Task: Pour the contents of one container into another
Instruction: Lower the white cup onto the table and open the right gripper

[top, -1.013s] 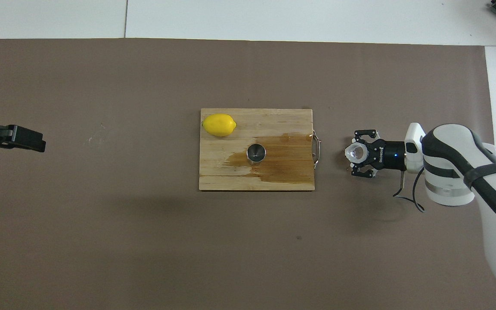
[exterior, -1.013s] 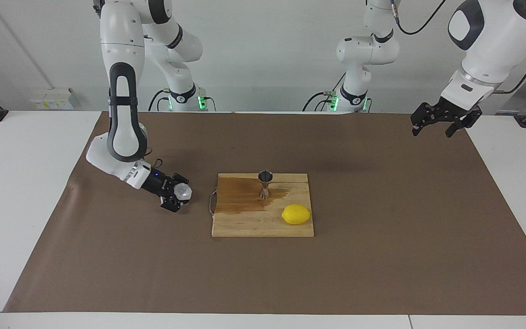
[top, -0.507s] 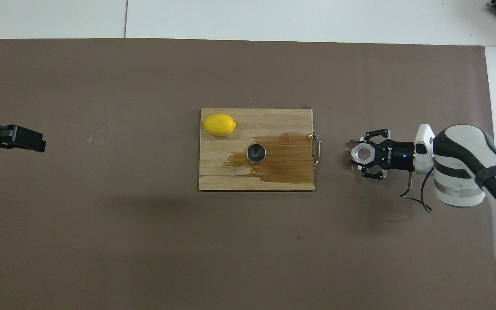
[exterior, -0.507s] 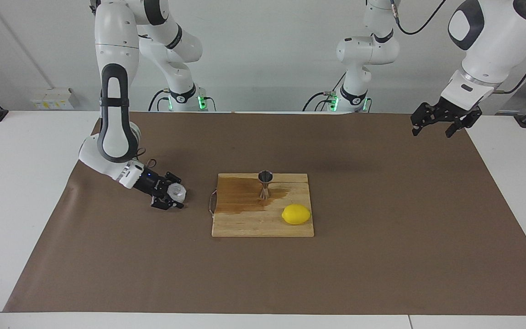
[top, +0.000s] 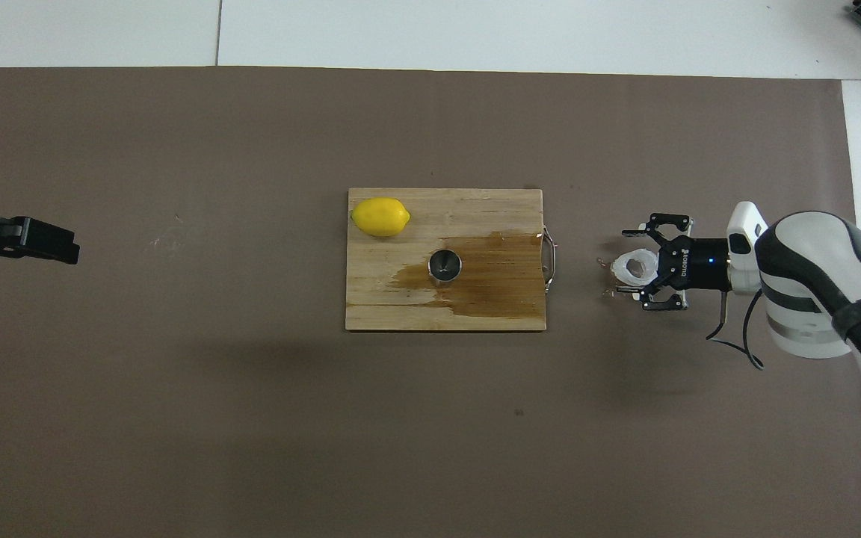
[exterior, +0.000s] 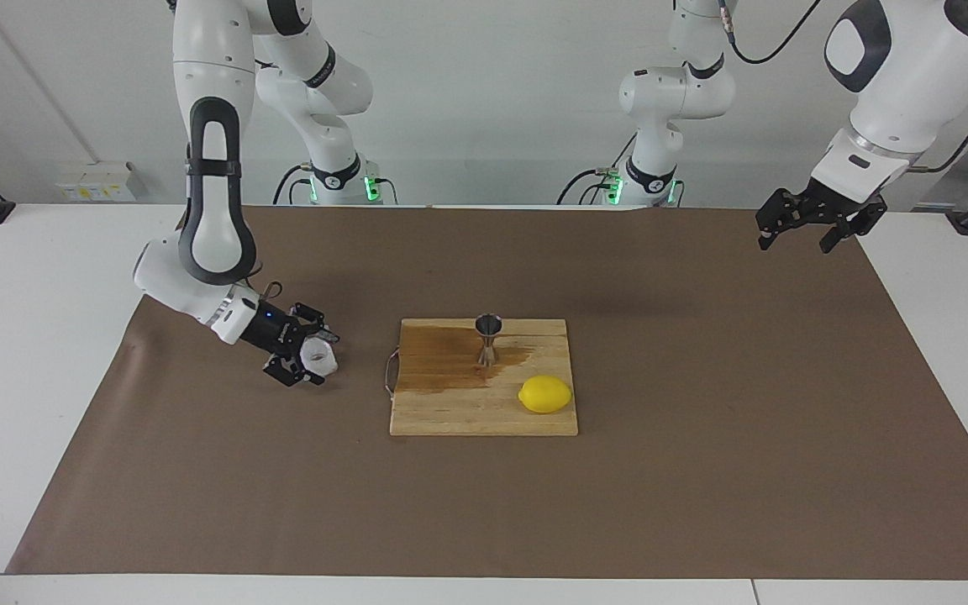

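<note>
The white crinkled cup [exterior: 318, 356] [top: 633, 267] rests on the brown mat beside the cutting board's handle, toward the right arm's end. My right gripper [exterior: 313, 358] [top: 634, 267] is low at the mat, open, its fingers spread on either side of the cup. The steel jigger [exterior: 488, 338] [top: 445, 264] stands upright on the wooden board. My left gripper [exterior: 793, 242] [top: 49, 240] waits open in the air over the mat's edge at the left arm's end.
The wooden cutting board [exterior: 467, 413] [top: 475, 314] lies mid-table with a dark wet stain around the jigger. A yellow lemon [exterior: 544, 394] [top: 380, 217] lies on the board's corner farthest from the robots. A metal handle [top: 549, 260] sticks out toward the cup.
My right gripper moved back from the board with the cup, then spread its fingers off it. The left arm has not moved.
</note>
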Robot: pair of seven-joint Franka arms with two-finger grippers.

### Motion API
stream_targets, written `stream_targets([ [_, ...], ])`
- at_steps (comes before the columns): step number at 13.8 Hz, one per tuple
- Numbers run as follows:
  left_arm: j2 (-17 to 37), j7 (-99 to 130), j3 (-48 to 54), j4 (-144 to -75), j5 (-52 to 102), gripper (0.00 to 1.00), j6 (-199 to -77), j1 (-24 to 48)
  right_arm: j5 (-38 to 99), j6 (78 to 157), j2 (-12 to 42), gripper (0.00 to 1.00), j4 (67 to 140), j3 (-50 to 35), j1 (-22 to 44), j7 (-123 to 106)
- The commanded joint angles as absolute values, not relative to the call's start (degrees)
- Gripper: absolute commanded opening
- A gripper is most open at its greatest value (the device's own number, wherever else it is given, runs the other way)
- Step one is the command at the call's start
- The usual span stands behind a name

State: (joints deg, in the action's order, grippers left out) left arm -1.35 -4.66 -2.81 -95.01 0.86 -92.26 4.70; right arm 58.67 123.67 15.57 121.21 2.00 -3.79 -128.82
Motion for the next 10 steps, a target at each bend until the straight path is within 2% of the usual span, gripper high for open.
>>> stream_targets([
  [1, -2.99, -4.57, -2.64, -96.77, 0.88, 1.00, -92.37, 4.31, 51.01, 123.14, 10.82, 1.00, 122.08, 1.85, -2.20, -116.05],
  [6, -2.99, -4.66, -2.64, -96.77, 0.88, 1.00, -92.37, 4.22, 39.23, 123.49, 6.52, 1.00, 121.91, 1.93, 0.61, -96.11],
  [10, -2.99, -4.66, -2.64, -96.77, 0.88, 1.00, -92.37, 4.22, 31.66, 123.40, 5.37, 1.00, 120.33, 2.02, 0.27, -85.36],
])
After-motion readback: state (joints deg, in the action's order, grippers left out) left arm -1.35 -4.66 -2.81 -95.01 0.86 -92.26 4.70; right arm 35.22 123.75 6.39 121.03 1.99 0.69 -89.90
